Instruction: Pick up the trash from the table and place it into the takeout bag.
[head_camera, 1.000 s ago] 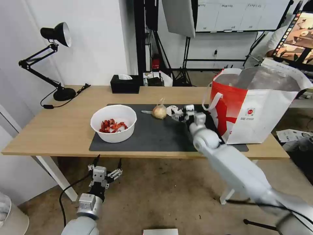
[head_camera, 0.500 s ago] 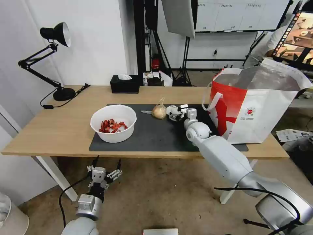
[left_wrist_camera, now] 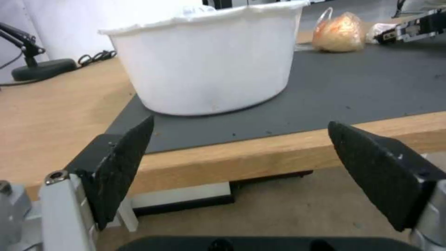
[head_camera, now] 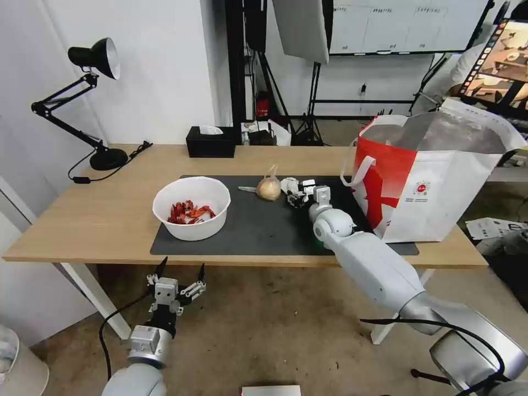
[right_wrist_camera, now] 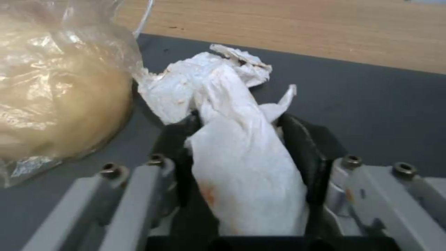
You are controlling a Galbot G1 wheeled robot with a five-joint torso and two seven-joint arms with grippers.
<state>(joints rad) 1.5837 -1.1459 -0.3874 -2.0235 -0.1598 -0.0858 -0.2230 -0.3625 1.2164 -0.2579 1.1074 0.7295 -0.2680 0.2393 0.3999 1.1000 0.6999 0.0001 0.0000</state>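
My right gripper [head_camera: 297,193] rests low on the dark mat [head_camera: 264,225] and is closing on the crumpled white napkin [right_wrist_camera: 232,139], whose loose end spreads onto the mat. Right beside it lies the knotted clear bag [head_camera: 269,187] [right_wrist_camera: 51,104] with tan contents. The white bowl [head_camera: 191,207] [left_wrist_camera: 204,59] of red shell scraps sits on the mat's left part. At the table's right end stands the takeout bag [head_camera: 434,181], open at the top. My left gripper [head_camera: 176,278] [left_wrist_camera: 241,174] is held open in front of the table's front edge, facing the bowl.
A black tissue box [head_camera: 210,141] stands at the back of the table [head_camera: 99,214], and a black desk lamp [head_camera: 93,104] at the far left. Studio stands and a person at a screen are behind. White table legs [head_camera: 91,300] stand near my left arm.
My right gripper has come down to the napkin and is closing on it. The left arm has stayed put.
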